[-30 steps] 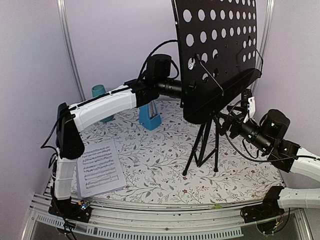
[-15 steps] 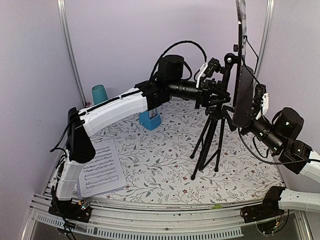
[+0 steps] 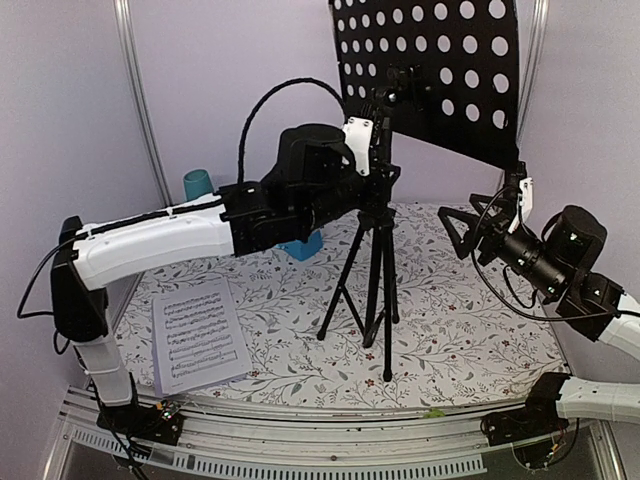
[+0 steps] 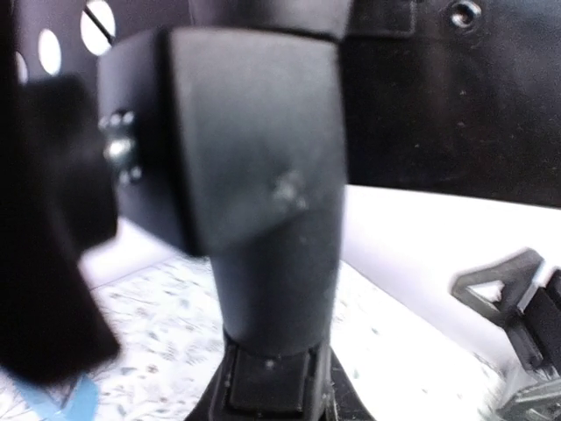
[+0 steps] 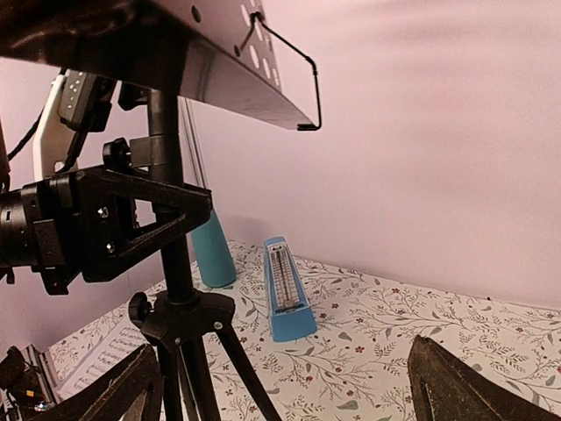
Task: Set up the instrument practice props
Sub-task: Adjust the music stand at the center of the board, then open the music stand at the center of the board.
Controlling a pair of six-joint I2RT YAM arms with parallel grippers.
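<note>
Top external view, entry by item.

- Sheet-music page (image 3: 200, 335): lies flat at the near left of the counter (image 3: 460, 340). Its printed staves are too small to read.
- Music stand (image 3: 378, 265): upright at mid-counter on its tripod legs, well apart from the page. One foot is close to the near edge. The perforated tray (image 3: 455, 122) is tilted high above.
- Left pincer (image 3: 378, 187): arm stretched low from the left, wrist raised. The jaws are clamped on the stand's post just under the tray mount. The left wrist view shows the blurred post at close range.
- Right pincer (image 3: 470, 215): forearm angled in from the right, with the fingers spread wide and holding nothing. It is near the stand but apart from it.
- Metronome (image 5: 282, 289): blue, at the back of the counter beside the teal cup (image 5: 213, 250). From above it is partly hidden behind the left arm.
</note>
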